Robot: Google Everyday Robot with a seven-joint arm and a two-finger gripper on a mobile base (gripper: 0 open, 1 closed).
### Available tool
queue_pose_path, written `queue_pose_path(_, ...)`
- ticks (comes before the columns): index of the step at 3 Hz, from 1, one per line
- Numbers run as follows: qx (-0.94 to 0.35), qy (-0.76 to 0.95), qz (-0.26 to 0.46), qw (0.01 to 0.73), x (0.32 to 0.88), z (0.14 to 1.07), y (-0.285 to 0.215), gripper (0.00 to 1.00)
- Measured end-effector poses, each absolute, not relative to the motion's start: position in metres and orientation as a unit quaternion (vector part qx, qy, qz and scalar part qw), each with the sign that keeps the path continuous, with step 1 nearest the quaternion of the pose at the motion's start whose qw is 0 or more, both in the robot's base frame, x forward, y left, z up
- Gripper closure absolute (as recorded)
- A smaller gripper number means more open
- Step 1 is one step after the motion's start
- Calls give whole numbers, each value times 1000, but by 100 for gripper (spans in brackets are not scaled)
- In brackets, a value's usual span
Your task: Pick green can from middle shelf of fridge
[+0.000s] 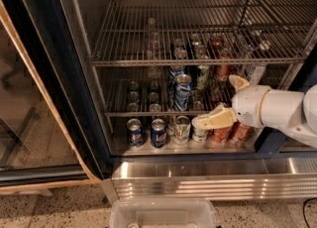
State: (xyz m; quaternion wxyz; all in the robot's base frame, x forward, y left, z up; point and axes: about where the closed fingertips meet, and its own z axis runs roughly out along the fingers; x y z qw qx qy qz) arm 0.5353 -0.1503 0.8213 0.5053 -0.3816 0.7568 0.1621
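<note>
The fridge (74, 98) stands open, with a dark frame and wire racks. The green can (202, 76), dark green with pale markings, stands on the middle shelf (148, 114), just right of and behind a blue-and-silver can (182, 91). My gripper (214, 100) reaches in from the right, in front of the middle shelf's front rail, right of and slightly below the green can. It is open and holds nothing. Its lower finger (214, 119) lies in front of the pale cans on the fridge floor, and its upper finger (237, 81) points up.
Blue cans (134, 132), pale cans (182, 129) and red cans (233, 134) stand on the fridge floor. More cans and bottles stand on the rack above (198, 48). The glass door (29, 123) is at left. A ribbed steel base (208, 182) and a clear bin (163, 214) lie below.
</note>
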Motion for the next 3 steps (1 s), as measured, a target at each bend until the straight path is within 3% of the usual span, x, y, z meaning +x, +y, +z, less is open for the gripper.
queue_pose_path(3, -334, 755, 182, 533, 555, 808, -159, 0)
